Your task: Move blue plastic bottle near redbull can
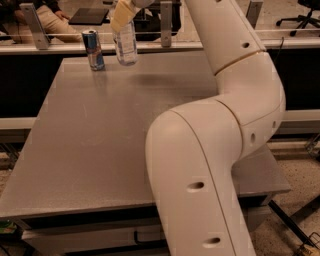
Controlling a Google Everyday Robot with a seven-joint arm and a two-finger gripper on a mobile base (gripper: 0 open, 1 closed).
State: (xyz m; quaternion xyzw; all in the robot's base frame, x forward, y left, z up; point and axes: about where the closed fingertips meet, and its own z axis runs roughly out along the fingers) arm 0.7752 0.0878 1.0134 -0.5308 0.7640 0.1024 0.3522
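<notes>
The blue plastic bottle (pixel 126 44) is clear with a pale label and stands at the far edge of the grey table (pixel 100 150), just right of the redbull can (pixel 93 49). The can is slim, blue and silver, and stands upright at the far left. My gripper (pixel 123 14) is at the top of the frame, closed around the bottle's upper part, and it hides the cap. The bottle's base is at or just above the tabletop; I cannot tell which.
My large white arm (pixel 220 125) fills the right half of the view and hides the table's right side. A glass barrier with metal posts (pixel 165 22) runs behind the table. A person (pixel 40 20) sits beyond it at the far left.
</notes>
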